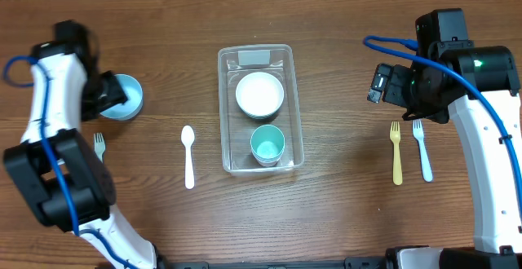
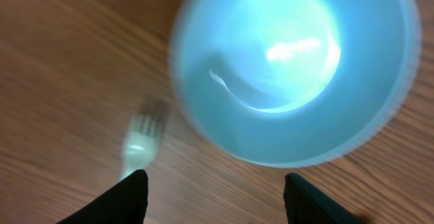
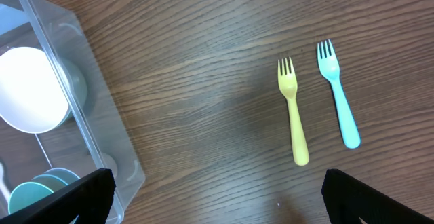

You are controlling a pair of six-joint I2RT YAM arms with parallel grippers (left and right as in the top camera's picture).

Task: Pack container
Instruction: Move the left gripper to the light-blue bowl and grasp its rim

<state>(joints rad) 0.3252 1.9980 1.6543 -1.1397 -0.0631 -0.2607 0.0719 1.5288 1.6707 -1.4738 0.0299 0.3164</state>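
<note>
left gripper [image 2: 215, 187] partly open, empty, just beside the blue bowl [image 2: 291, 68], right gripper [image 3: 217, 193] wide open, empty too, container [image 1: 222, 114] holds white bowl [image 1: 259, 94], teal cup [image 1: 267, 144]

Overhead looks straight down on the whole surface [image 1: 342, 220]; both wrist cameras look down from close, the right sharing the container [image 3: 95, 95].

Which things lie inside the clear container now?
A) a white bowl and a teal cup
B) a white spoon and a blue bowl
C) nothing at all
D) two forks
A: the overhead view shows a white bowl and a teal cup standing within the walls of the container.
</note>
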